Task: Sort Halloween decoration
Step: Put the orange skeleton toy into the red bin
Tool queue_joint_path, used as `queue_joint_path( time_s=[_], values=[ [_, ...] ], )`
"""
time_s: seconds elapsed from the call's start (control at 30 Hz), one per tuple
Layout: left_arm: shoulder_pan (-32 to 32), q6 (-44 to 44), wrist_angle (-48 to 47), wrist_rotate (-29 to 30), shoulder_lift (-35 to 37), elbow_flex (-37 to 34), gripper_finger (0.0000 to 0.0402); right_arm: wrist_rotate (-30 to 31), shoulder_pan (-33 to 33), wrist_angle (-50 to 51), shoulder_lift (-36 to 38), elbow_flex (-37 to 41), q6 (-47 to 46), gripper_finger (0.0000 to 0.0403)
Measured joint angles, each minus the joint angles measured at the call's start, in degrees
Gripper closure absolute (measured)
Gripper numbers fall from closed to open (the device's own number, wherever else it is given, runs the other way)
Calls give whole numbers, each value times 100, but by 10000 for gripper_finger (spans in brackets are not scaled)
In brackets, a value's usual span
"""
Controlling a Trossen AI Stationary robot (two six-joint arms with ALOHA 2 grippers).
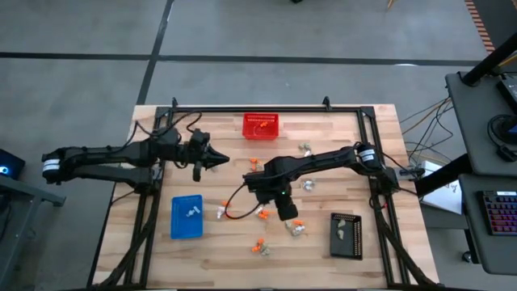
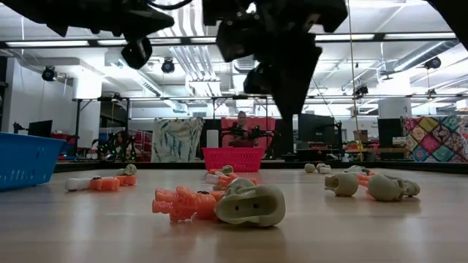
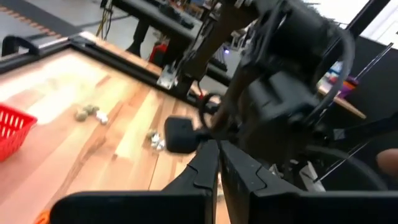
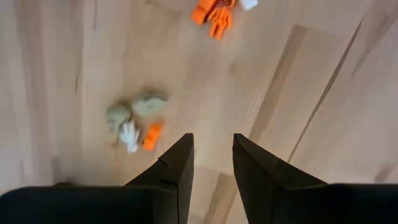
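Pale wooden plank surface (image 1: 218, 250) with a black metal frame along back and sides.

Left dark six-joint arm: reaches in from the left edge; left gripper (image 1: 220, 159) hangs over the back-left area, jaws pressed together, holding nothing.

Right dark six-joint arm: comes in from the right edge across the middle; right gripper (image 1: 289, 215) points down over the front-centre, jaws partly spread with bare wood between them in the wrist view, pinching nothing.

Containers, three:
- Black rectangular tray (image 1: 346, 235), front right; two pale pieces visible inside.
- Blue rectangular tray (image 1: 187, 217), front left; a couple of white pieces inside.
- Red mesh basket (image 1: 261, 126), back centre by the frame; orange bits inside, count unclear.

Halloween decoration (image 1: 260, 248): tiny trinkets scattered loose across the middle and front of the surface. Orange ones near the front centre, by the right gripper and behind it; grey-beige ones at the back right and just beside the gripper (image 4: 134, 109). Exact counts cannot be told.

Open room: bare wood along the front edge and in both back corners.
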State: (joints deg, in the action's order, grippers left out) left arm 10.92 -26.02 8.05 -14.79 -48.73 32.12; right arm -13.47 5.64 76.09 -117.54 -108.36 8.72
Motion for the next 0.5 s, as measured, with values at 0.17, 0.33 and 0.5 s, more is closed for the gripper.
queue_joint_path(
  time_s=[0.17, 0.33, 0.5],
  values=[
    [0, 0, -148, -9, -165, 0, 402, 2, 39, -166, 489, 507, -134, 307],
    [0, 2, -185, -13, -245, 0, 402, 22, 50, -1042, 1295, 1540, -287, 309],
    [0, 2, -178, 43, -289, 0, 402, 524, 49, -1710, 2144, 2669, -488, 310]
  ],
)
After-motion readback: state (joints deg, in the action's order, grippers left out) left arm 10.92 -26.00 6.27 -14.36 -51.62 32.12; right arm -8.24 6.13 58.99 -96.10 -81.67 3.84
